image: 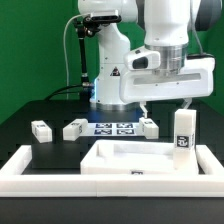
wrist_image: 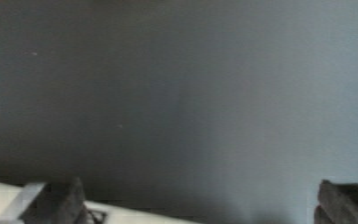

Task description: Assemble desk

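Dark table (image: pixel 20 125), green backdrop behind. Nearest in the exterior view, the wall (image: pixel 40 185) curls round the tabletop (image: pixel 135 158), which lies flat inside it. At two o'clock on the tabletop an upright leg (image: pixel 183 130) stands in its corner. Farther back, from ten to twelve o'clock, three flat legs (image: pixel 73 127) flank the marker board (image: pixel 112 127). My gripper (image: pixel 166 104) hangs above all this with fingers spread wide, holding nothing. One finger looks right over the upright leg's top, though depth I cannot judge. The risk as I see it: if I descend off-centre, a finger lands on the leg instead of straddling it and knocks it askew in the tabletop. In the wrist view my fingertips (wrist_image: pixel 60 200) frame mostly bare table, with a marked white piece at the lower left — no upright leg there to line up on.
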`<action>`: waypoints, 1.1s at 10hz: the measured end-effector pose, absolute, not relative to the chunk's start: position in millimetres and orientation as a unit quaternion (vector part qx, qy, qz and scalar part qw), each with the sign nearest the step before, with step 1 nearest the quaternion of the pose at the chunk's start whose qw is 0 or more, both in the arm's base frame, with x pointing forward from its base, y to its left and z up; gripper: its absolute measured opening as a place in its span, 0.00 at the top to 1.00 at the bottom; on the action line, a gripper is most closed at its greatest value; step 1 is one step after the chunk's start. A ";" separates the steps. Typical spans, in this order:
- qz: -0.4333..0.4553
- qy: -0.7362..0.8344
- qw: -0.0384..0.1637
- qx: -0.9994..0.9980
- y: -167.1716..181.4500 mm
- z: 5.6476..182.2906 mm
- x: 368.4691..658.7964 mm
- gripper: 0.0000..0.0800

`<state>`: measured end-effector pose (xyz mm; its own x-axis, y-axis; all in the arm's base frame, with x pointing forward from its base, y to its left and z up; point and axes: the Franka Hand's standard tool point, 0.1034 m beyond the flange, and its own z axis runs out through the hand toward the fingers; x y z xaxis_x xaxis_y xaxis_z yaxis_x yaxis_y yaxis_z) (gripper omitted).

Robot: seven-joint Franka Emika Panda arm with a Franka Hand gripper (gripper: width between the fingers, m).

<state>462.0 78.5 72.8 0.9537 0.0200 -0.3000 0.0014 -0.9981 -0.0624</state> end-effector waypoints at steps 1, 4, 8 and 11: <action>0.182 -0.005 0.032 -0.983 79.3 72.7 467.7 0.19; 0.263 -0.004 0.028 -0.964 72.0 59.1 448.2 0.19; 0.373 -0.015 0.008 -0.928 66.8 40.9 420.5 0.19; 0.458 -0.008 0.006 -0.889 61.4 34.5 413.9 0.19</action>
